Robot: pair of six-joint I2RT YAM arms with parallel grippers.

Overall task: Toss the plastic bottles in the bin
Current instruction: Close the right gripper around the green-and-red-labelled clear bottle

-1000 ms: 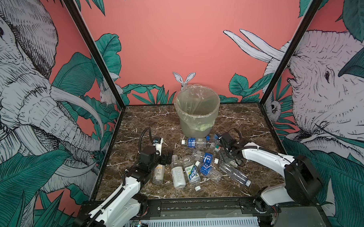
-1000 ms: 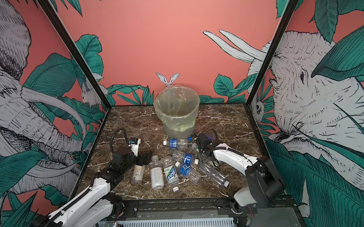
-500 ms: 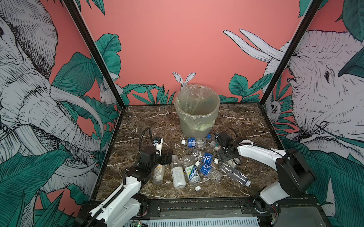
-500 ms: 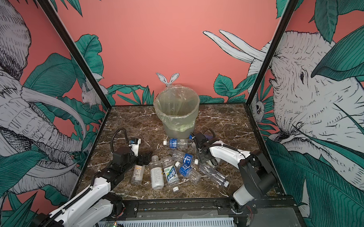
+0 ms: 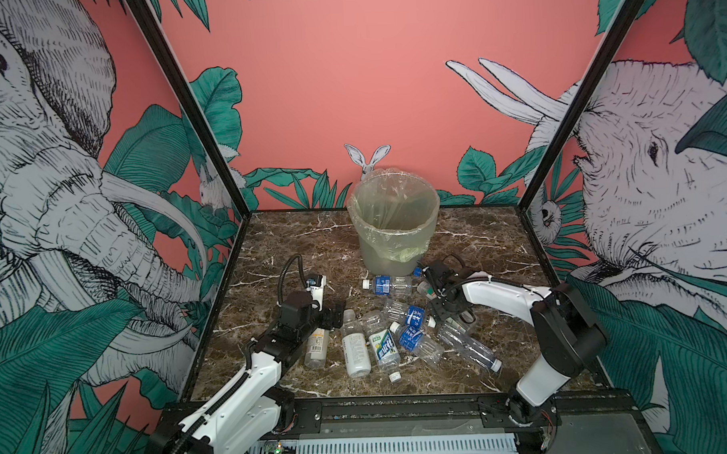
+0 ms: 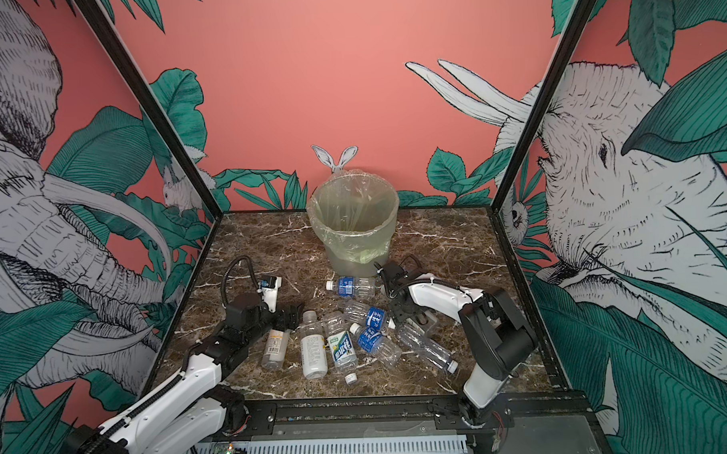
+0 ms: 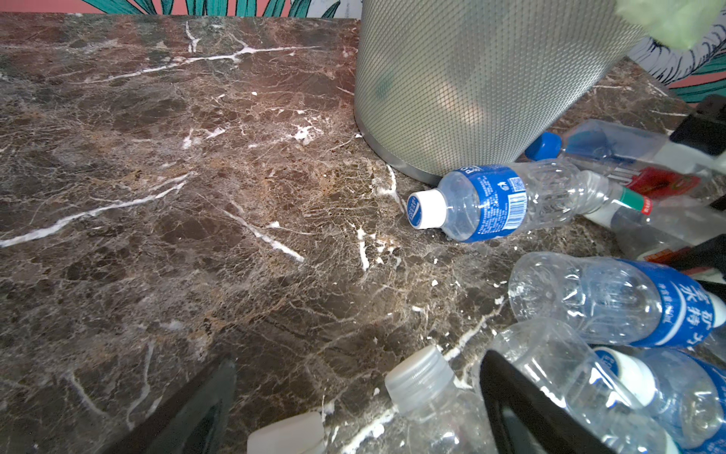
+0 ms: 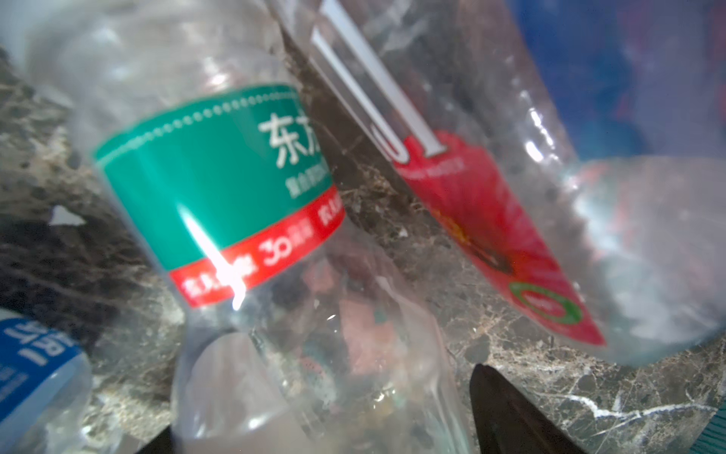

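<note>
In both top views the bin (image 5: pixel 394 252) stands at the middle of the far edge of the surface (image 5: pixel 296 247). The plastic bottles (image 5: pixel 382 344) lie on their sides between it and the near edge. The right end effector (image 5: pixel 450 314) is down in the far right part of the heap, just in front of the bin, and its arm hides what lies beneath it. The left end effector (image 5: pixel 333 316) hangs low at the heap's left fringe, beside the capped end of a white bottle (image 5: pixel 355 349) whose long axis runs toward the near edge.

In the left wrist view its fingers (image 7: pixel 522 412) are spread wide and hold nothing. Only two capped necks poke in between them. Ahead, a blue-labelled bottle (image 7: pixel 487 202) lies against the foot of the bin.

In the right wrist view a green-labelled bottle (image 8: pixel 220 188) fills the picture. Its clear body runs down into the gap between the right fingers (image 8: pixel 510 416), which stand apart on either side. A sliver of surface shows between one finger and the bottle wall, so it looks straddled rather than clamped.

The right arm is plainly the nearer one. The bottle's long axis seems to cross the closing line, so closing should take it across its width, and the bin is only a short lift away toward the far edge. A red-labelled bottle (image 8: pixel 483 220) lies just beside it and might get dragged along.
</note>
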